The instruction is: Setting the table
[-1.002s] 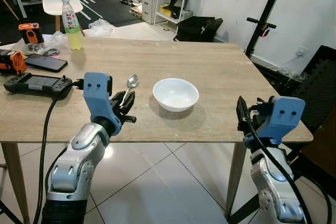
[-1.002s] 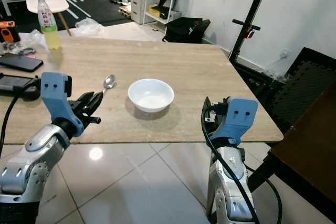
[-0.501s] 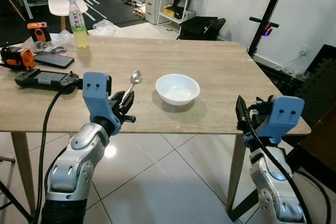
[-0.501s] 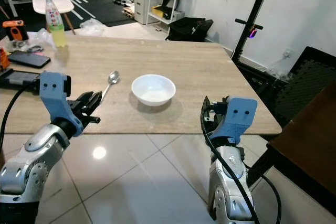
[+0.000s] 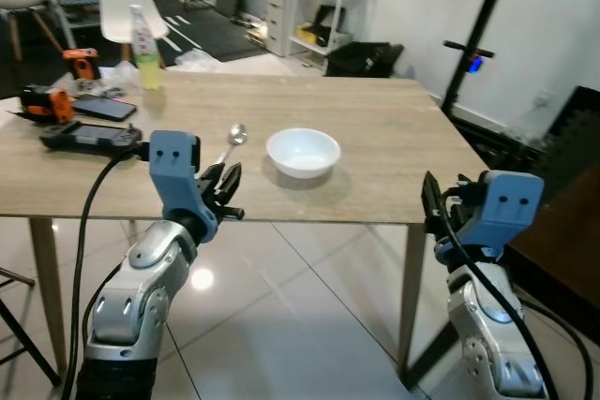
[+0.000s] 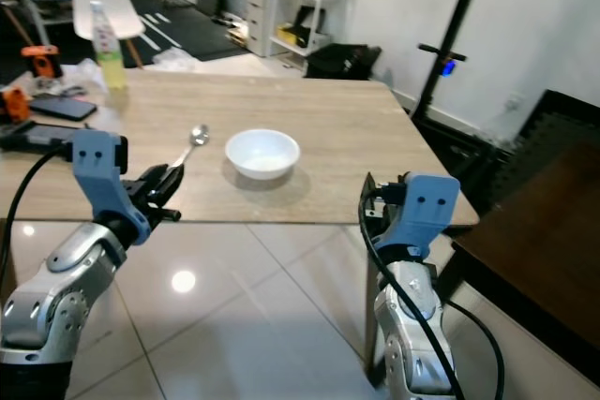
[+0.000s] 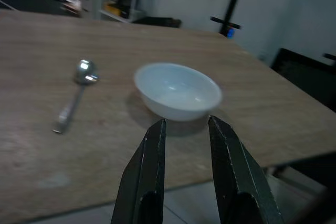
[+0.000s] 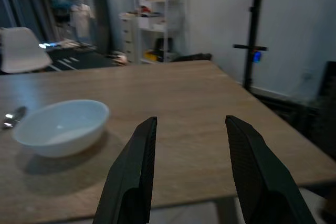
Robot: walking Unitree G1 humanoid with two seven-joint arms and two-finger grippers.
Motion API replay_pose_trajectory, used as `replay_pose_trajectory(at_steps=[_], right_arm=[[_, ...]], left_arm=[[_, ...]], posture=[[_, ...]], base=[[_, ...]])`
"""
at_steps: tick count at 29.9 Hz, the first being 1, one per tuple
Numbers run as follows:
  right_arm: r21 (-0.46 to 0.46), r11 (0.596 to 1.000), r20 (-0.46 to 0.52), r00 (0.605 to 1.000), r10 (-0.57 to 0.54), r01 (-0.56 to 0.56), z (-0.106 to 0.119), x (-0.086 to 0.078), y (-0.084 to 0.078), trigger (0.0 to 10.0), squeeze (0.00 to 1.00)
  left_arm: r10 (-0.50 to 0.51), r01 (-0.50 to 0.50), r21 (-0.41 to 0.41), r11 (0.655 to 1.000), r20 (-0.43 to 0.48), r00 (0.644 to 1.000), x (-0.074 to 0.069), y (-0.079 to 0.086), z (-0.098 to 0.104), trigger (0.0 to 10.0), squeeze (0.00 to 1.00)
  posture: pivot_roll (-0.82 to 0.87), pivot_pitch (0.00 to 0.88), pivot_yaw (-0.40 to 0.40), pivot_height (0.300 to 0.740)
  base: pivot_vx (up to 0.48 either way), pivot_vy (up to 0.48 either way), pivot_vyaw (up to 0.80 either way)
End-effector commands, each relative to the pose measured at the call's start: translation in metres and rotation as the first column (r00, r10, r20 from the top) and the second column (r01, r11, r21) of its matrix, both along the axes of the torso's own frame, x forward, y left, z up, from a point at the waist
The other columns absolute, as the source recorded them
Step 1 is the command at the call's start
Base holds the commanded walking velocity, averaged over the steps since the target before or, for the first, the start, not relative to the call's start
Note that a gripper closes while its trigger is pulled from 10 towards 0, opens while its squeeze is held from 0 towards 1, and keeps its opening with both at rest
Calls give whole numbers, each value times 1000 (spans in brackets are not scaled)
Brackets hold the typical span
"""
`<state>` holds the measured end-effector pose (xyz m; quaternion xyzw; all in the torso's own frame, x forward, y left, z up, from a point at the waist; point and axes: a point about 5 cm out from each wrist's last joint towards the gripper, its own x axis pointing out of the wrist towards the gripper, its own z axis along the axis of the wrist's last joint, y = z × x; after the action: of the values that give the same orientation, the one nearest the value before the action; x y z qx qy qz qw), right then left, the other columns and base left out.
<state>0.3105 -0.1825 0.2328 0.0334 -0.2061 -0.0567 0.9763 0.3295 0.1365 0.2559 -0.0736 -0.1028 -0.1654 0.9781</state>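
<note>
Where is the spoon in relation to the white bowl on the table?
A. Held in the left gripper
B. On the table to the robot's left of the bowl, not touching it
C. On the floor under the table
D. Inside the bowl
B. The spoon lies flat on the table, to the left of the bowl with bare wood between them; the left gripper holds nothing.
</note>
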Motion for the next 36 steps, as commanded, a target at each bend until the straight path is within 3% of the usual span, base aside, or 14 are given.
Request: replay_pose_trajectory(at_steps=[1, 36], right_arm=[[1, 1000, -15, 1000, -2, 2, -4, 0, 0, 10000, 0], [1, 1000, -12, 1000, -2, 2, -3, 0, -1, 10000, 0]], left_arm=[[10, -10, 7, 1000, -14, 1000, 0, 3, -5, 10000, 0], [7, -7, 6, 1000, -8, 1000, 1, 1, -3, 10000, 0]], posture=[[65, 76, -27, 740], [64, 76, -26, 740]], base=[[-341, 0, 0], [-363, 0, 0]])
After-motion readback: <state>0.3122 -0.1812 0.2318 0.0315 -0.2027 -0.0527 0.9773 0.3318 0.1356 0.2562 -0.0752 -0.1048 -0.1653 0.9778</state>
